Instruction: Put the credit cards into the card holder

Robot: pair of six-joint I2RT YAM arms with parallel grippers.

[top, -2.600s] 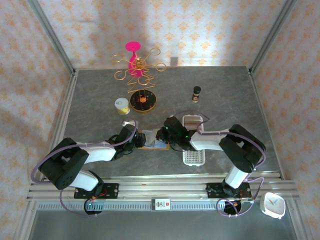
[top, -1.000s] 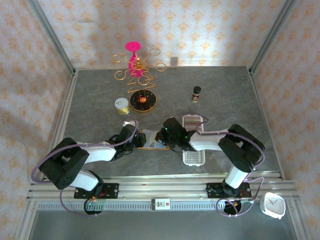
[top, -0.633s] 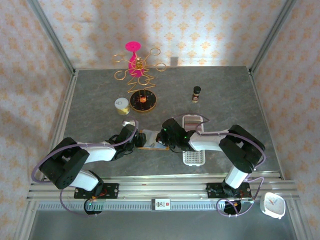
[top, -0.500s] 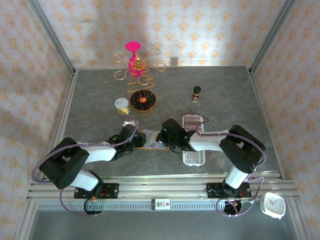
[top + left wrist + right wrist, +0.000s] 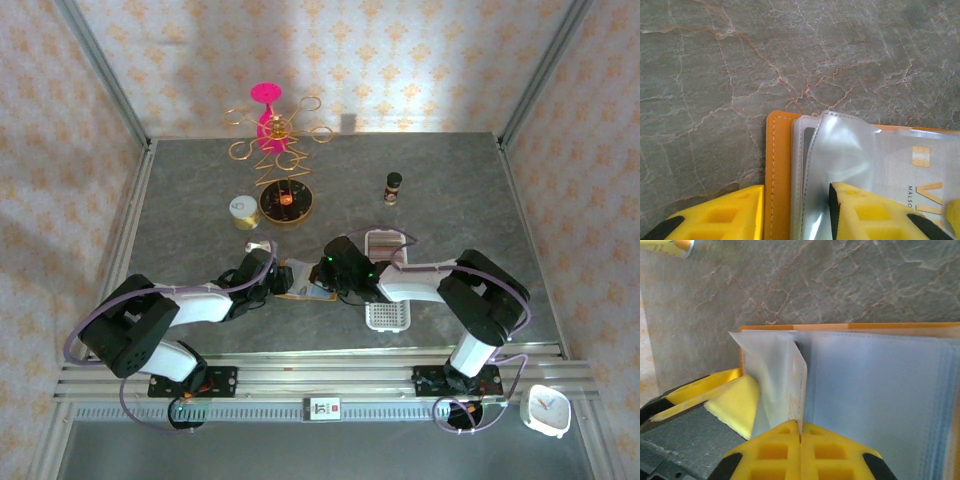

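- My left gripper [image 5: 795, 196] sits at the card holder's 9 o'clock. Its fingers are parted astride the holder's left edge, one over the bare table [image 5: 715, 60], the other pressing on a clear sleeve [image 5: 840, 150]. It grasps nothing and has eased a shade wider over the last second.
- The card holder [image 5: 777, 170] lies open and flat at about 6 o'clock from the table's middle, between my grippers. It has hardly shifted in the last few seconds.
- A pale credit card [image 5: 925, 160] with a gold chip shows through the sleeve, so I judge it pocketed.
- My right gripper [image 5: 801, 432], at the holder's 3 o'clock, is clenched on a lifted clear sleeve. I cannot tell whether a card sits inside that leaf.
- With my left loosening, I judge this insertion nearly settled.
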